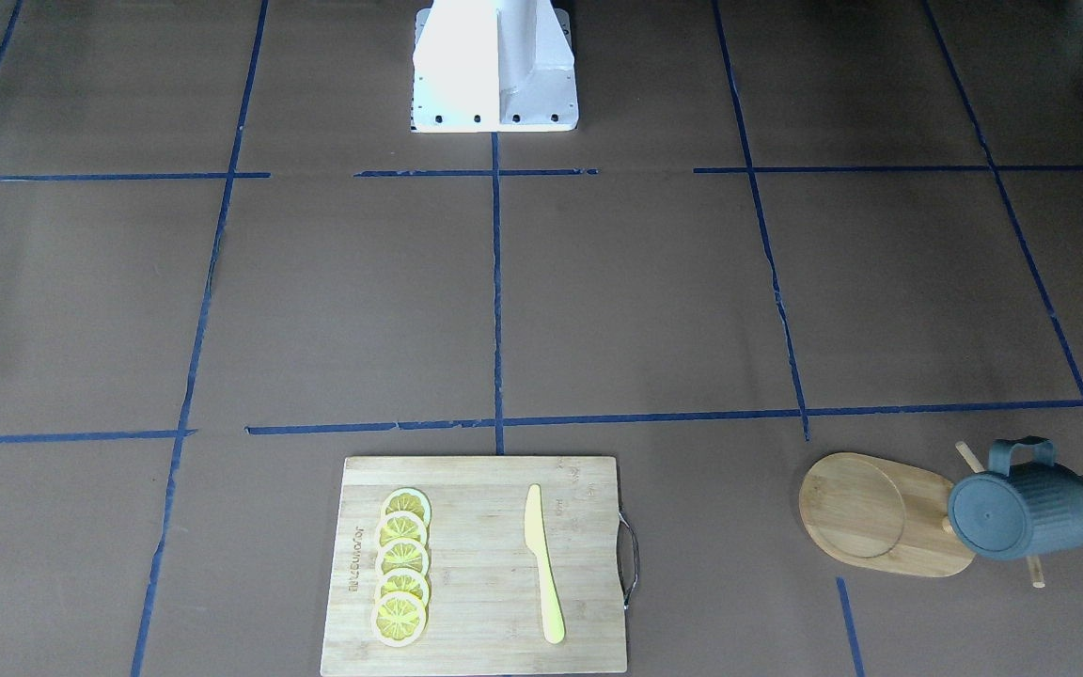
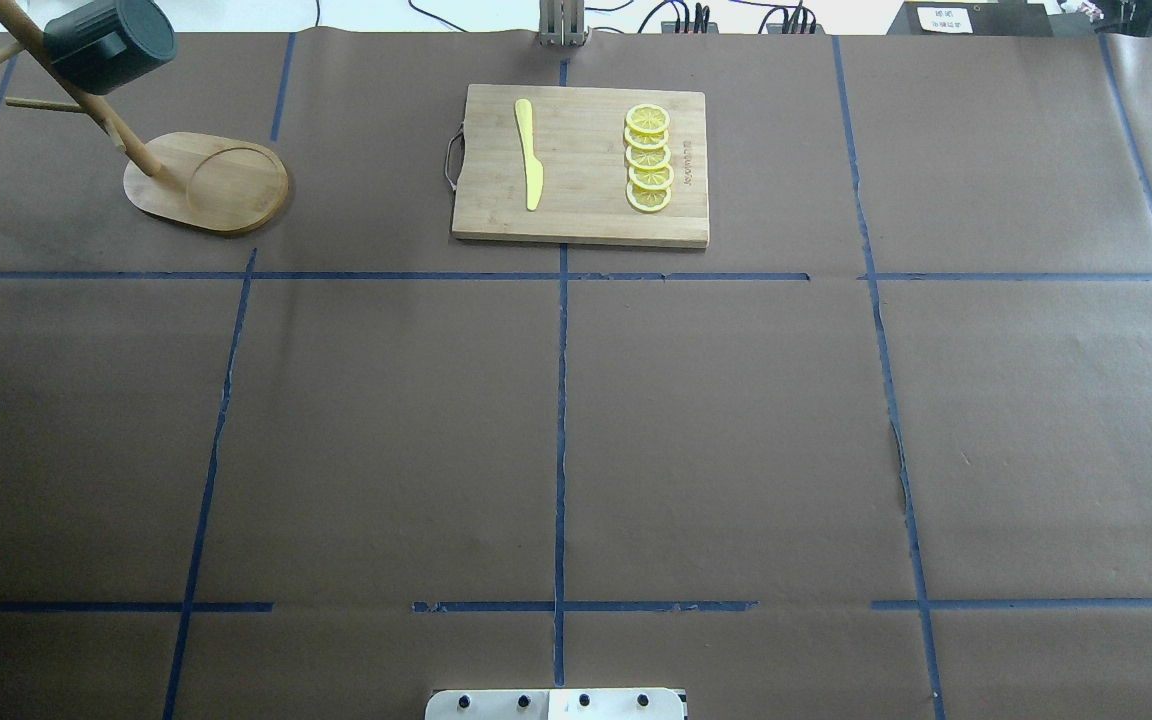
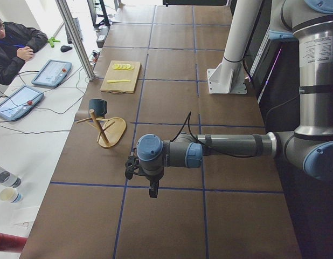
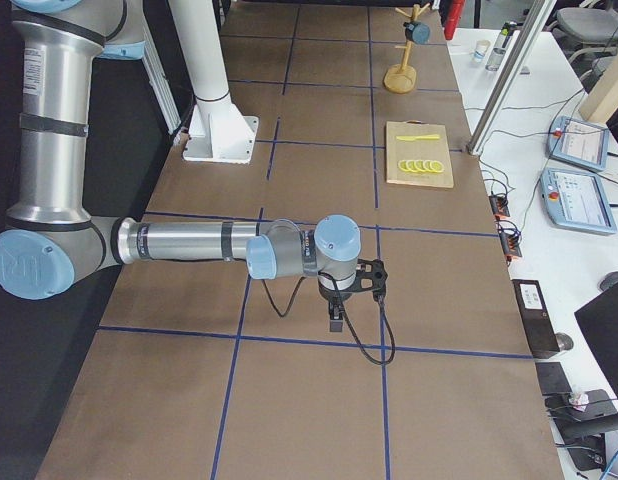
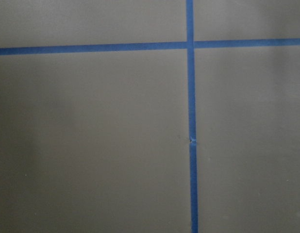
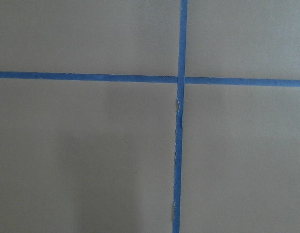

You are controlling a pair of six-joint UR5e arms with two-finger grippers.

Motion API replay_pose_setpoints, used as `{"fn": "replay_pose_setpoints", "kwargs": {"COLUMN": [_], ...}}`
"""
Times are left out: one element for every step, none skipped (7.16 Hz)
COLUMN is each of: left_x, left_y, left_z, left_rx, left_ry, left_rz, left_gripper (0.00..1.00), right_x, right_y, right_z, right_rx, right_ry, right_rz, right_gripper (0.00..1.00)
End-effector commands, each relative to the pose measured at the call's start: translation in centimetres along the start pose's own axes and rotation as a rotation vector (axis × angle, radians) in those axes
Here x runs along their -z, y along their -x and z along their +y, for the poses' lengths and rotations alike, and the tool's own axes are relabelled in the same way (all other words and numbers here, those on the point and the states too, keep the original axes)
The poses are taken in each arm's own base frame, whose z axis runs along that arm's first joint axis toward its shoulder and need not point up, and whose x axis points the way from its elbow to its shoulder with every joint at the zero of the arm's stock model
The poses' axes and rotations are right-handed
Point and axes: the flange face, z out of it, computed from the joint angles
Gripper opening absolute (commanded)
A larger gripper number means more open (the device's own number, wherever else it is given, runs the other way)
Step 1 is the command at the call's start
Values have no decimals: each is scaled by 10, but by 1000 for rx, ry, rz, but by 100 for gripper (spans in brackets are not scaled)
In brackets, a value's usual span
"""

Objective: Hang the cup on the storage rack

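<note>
L gripper (image 3: 154, 192) is hanging nearest the side camera, pointing straight down over a tape crossing (image 5: 190, 44). Nothing is showing in it, and whether its jaws are parted can't be told from here. Its forearm is reaching out level from the robot, wrist bent down. R gripper (image 4: 334, 320) is mirroring that pose at the table's opposite end, its opening likewise impossible to tell.

The cup (image 1: 1021, 512) is sitting well apart from both, toward the far corner on the robot's left, so the L arm is the nearer. It is hanging by its handle on a peg of the storage rack (image 1: 866, 512), body lying near-level, bottom facing the table's middle. On that evidence the task is looking done.
</note>
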Motion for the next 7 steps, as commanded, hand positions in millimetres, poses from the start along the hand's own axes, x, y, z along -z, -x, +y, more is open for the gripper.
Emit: {"fn": "replay_pose_setpoints", "kwargs": {"left_x": [9,11,17,17,18,19,18], "left_y": [-8,-11,-18,-19,-19,-20,-19], "left_z": [1,-3,-3,0,0,0,0], "left_rx": [-2,-16,-36,-38,-39,-39,-38], "left_ry": [-3,-10,-27,-27,-28,-29,-28], "left_rz": [-4,-6,0,3,3,2,0], "left_gripper": [100,100,100,100,100,100,100], "right_x": [0,0,-1,-2,-3,-3,-4], "right_y": [0,0,0,0,1,1,2], "right_z": [-1,-1,-1,0,0,0,-1], "right_rx": [2,4,3,0,2,3,2], "right_ry": [0,0,1,3,5,7,8], "right_rz": [2,2,2,1,1,1,1], "right_gripper": [100,100,100,100,100,100,100]}}
